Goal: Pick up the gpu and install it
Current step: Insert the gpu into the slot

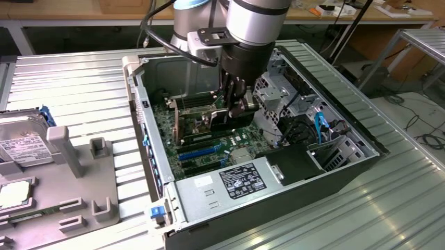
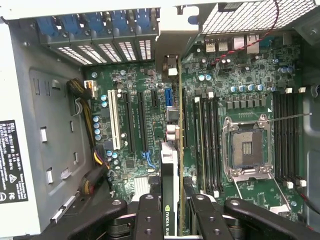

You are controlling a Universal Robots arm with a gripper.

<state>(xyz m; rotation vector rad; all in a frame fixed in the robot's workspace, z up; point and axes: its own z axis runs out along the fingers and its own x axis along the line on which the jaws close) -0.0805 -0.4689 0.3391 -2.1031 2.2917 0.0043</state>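
My gripper [image 1: 234, 104] reaches down into the open computer case [image 1: 156, 156], shut on the gpu [image 1: 205, 124]. The card is a dark board held upright on its edge over the motherboard [image 1: 208, 151]. In the wrist view the gpu [image 2: 172, 150] appears edge-on, running between my two black fingers [image 2: 149, 217] toward the rear slot openings [image 2: 110, 50]. Its pale metal bracket [image 2: 172, 37] stands at the case's rear wall. The card sits over a long expansion slot, beside the blue connector [image 2: 168, 97]. I cannot tell whether it is seated.
The CPU socket [image 2: 248, 147] and memory slots [image 2: 207, 145] lie to one side of the card; a white slot [image 2: 116, 120] and the power supply [image 1: 236, 182] to the other. The drive cage [image 1: 278, 99] is close to my wrist. A hard drive [image 1: 24, 138] rests on the grey fixture [image 1: 76, 172].
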